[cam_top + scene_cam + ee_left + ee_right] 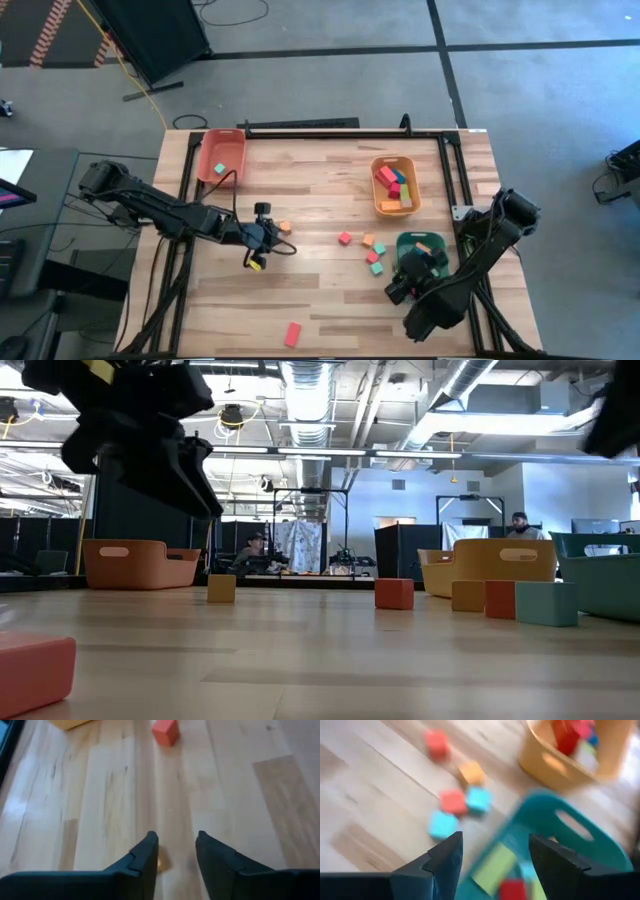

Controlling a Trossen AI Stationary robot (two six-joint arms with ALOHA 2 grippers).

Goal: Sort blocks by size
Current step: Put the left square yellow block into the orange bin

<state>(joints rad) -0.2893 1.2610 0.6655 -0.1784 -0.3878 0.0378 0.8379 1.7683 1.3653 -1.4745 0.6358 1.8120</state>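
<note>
Loose blocks (368,248) scattered mid-desk; others seen in orange tray (394,186) and teal tray (421,254). Right gripper (492,862) held over teal tray, jaws open, empty. Left gripper (175,857) jaws slightly parted, nothing gripped. Next block best approached squarely.

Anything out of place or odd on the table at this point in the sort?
One red block lies alone near the table's front edge, well apart from the loose cluster beside the green tray. Nothing looks spilled, tipped or damaged; the red-orange tray and orange tray sit upright.
</note>
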